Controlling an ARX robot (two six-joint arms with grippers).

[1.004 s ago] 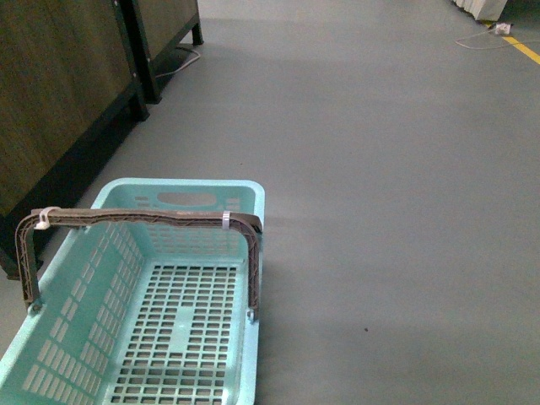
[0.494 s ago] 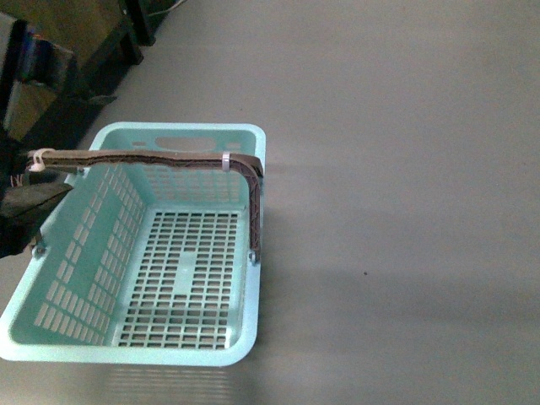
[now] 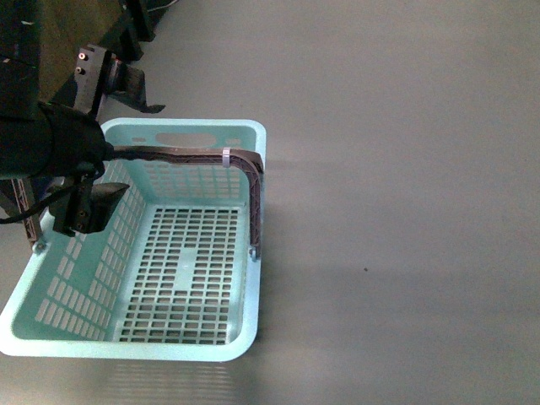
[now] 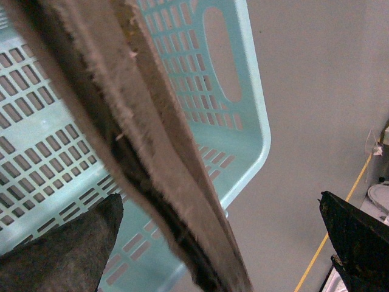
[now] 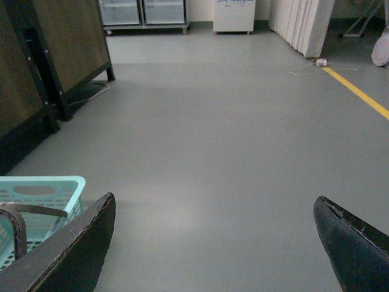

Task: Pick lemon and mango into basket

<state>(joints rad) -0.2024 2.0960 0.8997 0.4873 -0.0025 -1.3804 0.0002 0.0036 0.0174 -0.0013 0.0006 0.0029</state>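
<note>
Basket (image 3: 135, 348): light aqua slotted plastic, resting on the grey floor (image 3: 405, 169), directly beneath and beyond the left tool (image 3: 143, 148). Empty inside; no lemon and no mango visible in any view.

Handling, as judged: shell light and stiff, with some flex at the slotted walls; brown handle (image 3: 190, 156) pivoting at its ends, so likely to let the basket swing if lifted off-centre. Best hold at the handle's middle, not at the corner. Lemon, once found, presumably firm, smooth and apt to roll; better gripped across its short axis with moderate pressure.

Left tool: spread wide, with the handle's end running between the two fingers (image 4: 61, 249), one finger on the far side of the strap and one on the near side, above the basket's interior. Neither pad seen pressed against the strap; nothing clamped.

Left arm: reaching in over the basket wall on its own side, wrist turned so that the opening straddles the handle crosswise.

Right tool (image 5: 213, 243): equally wide apart, nothing between the fingers, only bare floor ahead.

Right arm: held low and level, pointing forward, clear of the basket, whose corner shows just beside one finger.
</note>
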